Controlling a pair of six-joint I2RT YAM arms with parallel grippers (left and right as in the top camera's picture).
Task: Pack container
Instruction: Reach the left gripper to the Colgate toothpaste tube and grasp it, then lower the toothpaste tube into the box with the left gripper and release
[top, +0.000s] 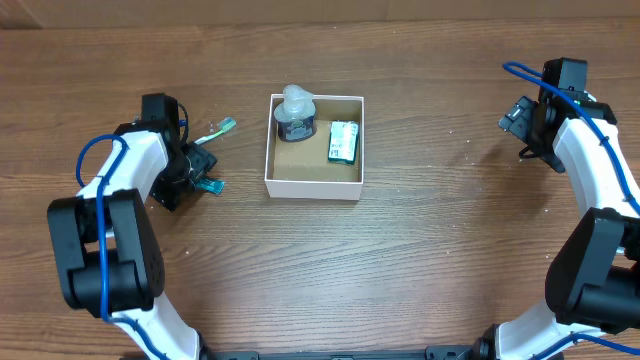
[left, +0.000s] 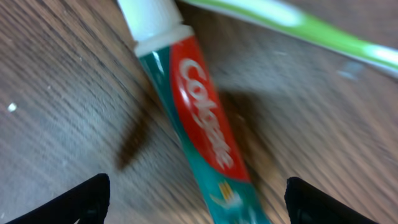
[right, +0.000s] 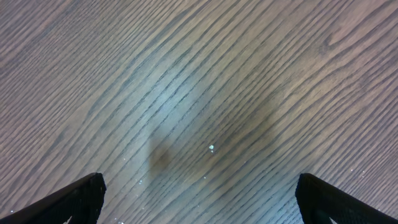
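The container (top: 313, 183), a square shallow box with white walls and a brown floor, sits at the table's centre. Inside it stand a small dark jar with a clear lid (top: 295, 115) and a green packet (top: 343, 142). My left gripper (top: 196, 168) is open, low over a teal and red Colgate toothpaste tube (left: 205, 118), which lies on the wood between its fingers (left: 196, 202); the tube's end shows in the overhead view (top: 211, 186). A green and white toothbrush (top: 214, 132) lies just beyond it (left: 298, 25). My right gripper (top: 527, 125) is open and empty (right: 199, 202) over bare wood.
Brown wood-grain table (top: 420, 260) all around. The toothbrush and toothpaste lie left of the box, close to my left arm. My right arm is at the far right edge.
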